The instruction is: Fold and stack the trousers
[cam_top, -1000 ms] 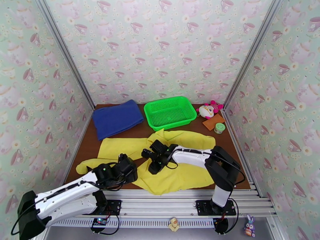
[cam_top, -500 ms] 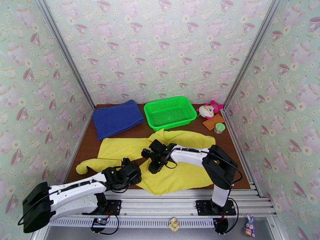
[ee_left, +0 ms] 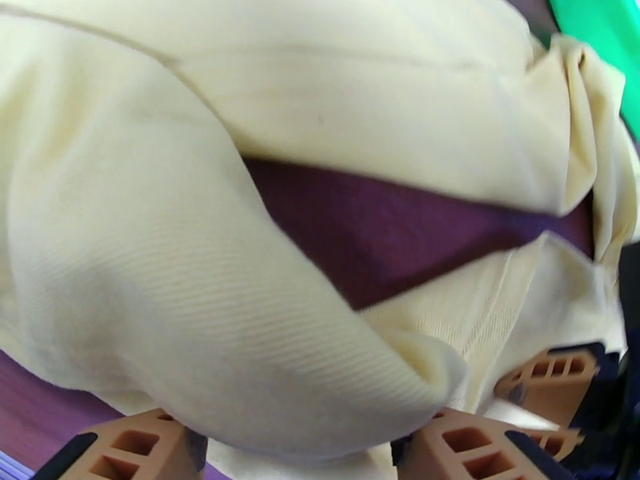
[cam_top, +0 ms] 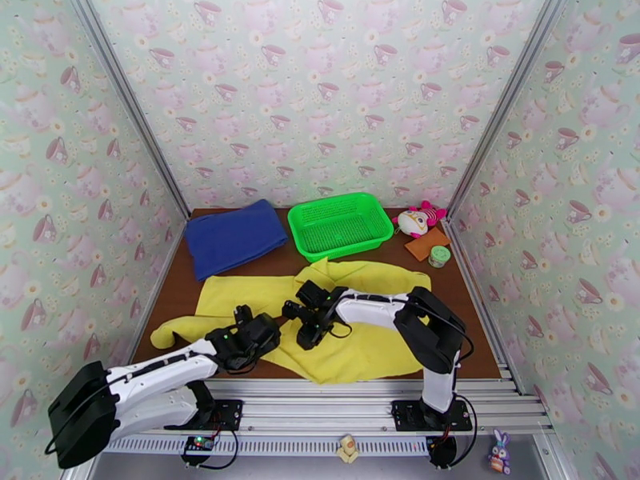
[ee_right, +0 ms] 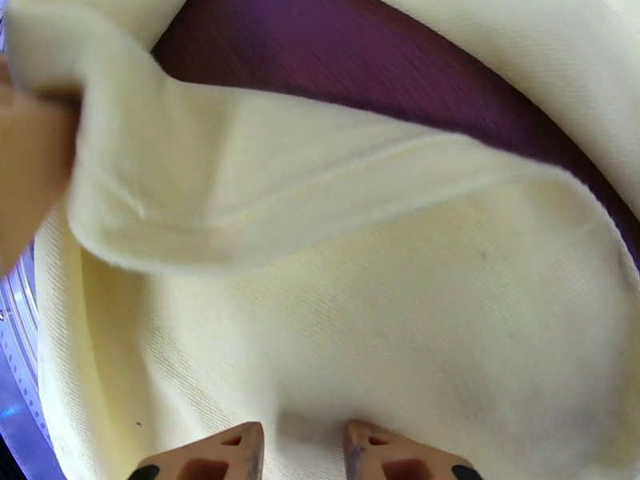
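Matt soft cloth trousers [ee_left: 160, 274], glossy plastic basket [cam_top: 340, 224], smooth brown tabletop [cam_top: 182, 294]

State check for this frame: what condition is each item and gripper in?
trousers: unfolded, rumpled, spread on the table.
dark blue cloth: folded flat.
green basket: upright, empty.
small jar: upright.
left gripper: cloth bunched between its fingers; grip unclear.
right gripper: partly open over the trousers.
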